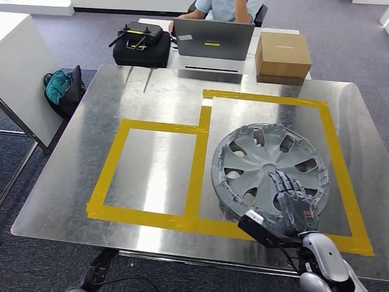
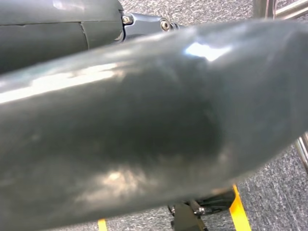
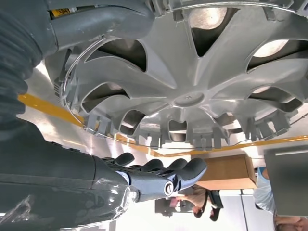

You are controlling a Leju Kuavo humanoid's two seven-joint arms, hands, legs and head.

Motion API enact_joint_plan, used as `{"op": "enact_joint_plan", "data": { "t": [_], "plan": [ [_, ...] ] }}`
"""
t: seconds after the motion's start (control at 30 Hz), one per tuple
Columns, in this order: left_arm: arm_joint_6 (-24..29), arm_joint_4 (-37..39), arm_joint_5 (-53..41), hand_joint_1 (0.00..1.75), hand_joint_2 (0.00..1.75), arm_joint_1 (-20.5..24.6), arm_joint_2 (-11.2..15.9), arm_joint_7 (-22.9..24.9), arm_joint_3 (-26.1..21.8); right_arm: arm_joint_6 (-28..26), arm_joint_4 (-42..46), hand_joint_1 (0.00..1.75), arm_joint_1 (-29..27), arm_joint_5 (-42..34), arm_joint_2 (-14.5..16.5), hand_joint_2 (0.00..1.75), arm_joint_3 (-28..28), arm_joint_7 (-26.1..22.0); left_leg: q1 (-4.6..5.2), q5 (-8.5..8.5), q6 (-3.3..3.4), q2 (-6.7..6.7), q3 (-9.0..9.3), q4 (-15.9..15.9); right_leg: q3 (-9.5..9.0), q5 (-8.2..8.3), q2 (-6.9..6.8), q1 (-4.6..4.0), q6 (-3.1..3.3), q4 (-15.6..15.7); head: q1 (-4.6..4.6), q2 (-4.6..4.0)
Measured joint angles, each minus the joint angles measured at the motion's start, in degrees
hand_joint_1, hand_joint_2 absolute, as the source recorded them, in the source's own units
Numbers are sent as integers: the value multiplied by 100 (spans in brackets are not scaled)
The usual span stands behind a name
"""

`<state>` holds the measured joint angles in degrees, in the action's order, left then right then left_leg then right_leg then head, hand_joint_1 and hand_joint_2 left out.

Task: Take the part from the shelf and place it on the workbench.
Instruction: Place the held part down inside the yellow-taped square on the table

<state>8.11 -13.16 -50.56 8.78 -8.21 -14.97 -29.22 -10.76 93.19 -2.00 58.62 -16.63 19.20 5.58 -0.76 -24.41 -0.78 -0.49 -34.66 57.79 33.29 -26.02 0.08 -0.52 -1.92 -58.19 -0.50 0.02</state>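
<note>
right hand | fingers extended, apart | holding nothing

The hubcap is plain silver-grey, with dark openings between its spokes. It lies on a shiny, brushed silver surface marked with two bright yellow tape rectangles. The right robot hand has dark grey fingers and a silver wrist. Beyond sit a grey laptop, a brown cardboard box, a black bag, and a teal-and-black backpack on grey carpet.
</note>
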Motion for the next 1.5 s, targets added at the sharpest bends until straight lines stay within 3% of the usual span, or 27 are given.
{"op": "enact_joint_plan", "data": {
  "t": [0.4,0.67,0.83,1.07,1.2,1.27,1.3,1.4,1.43,1.47,1.5],
  "plan": [
    [10,0,-3,0,0,1,-8,-14,2,-894,566,0,-285,139,209,175,-140,-454,0,-1,1,0,0,0,2,-2,0,0,0,0,-1,0],
    [82,0,65,0,0,-1,-18,-54,0,-1428,1212,0,-737,-173,411,175,-111,-793,0,-2,1,0,-1,-1,2,-3,-1,0,0,0,1,0],
    [89,0,95,0,0,-2,-20,-66,0,-1572,1446,0,-906,-173,505,175,-78,-838,0,-3,2,0,-1,0,1,-3,-1,1,0,1,0,0],
    [199,0,222,0,0,-26,-20,-77,-14,-2330,1842,0,-1333,274,773,175,41,-871,41,-31,47,-1,-1,6,-3,-10,-6,41,-24,8,1,0],
    [276,0,340,0,0,-64,-25,-119,-55,-2590,2018,0,-1599,347,925,175,240,-774,67,-14,107,-1,11,-16,-16,-4,-4,77,-82,25,5,0],
    [317,0,404,0,0,-80,-32,-154,-92,-2745,2086,0,-1734,338,968,175,330,-702,32,43,151,2,35,-77,25,-115,2,78,-128,-66,-8,0],
    [339,0,433,0,0,-86,-38,-173,-116,-2813,2113,0,-1793,321,990,175,368,-668,9,62,168,5,44,-108,103,-278,5,81,-148,-262,-20,0],
    [394,0,502,0,0,-122,-41,-209,-180,-2887,2165,0,-1948,182,1067,175,429,-646,-11,80,174,9,29,-114,481,-862,7,122,-218,-1271,-40,0],
    [409,0,522,0,0,-139,-41,-222,-198,-2887,2179,0,-2002,85,1101,175,433,-683,-18,87,164,11,21,-113,552,-937,6,136,-240,-1492,-39,0],
    [428,0,549,0,0,-156,-41,-238,-221,-2889,2193,0,-2060,-50,1148,175,434,-745,-32,97,148,12,10,-111,521,-898,6,152,-263,-1512,-39,0],
    [445,0,572,0,0,-173,-42,-255,-245,-2890,2202,0,-2118,-201,1199,175,432,-818,-52,110,123,10,-1,-109,377,-762,5,171,-288,-1305,-39,0]
  ]
}}
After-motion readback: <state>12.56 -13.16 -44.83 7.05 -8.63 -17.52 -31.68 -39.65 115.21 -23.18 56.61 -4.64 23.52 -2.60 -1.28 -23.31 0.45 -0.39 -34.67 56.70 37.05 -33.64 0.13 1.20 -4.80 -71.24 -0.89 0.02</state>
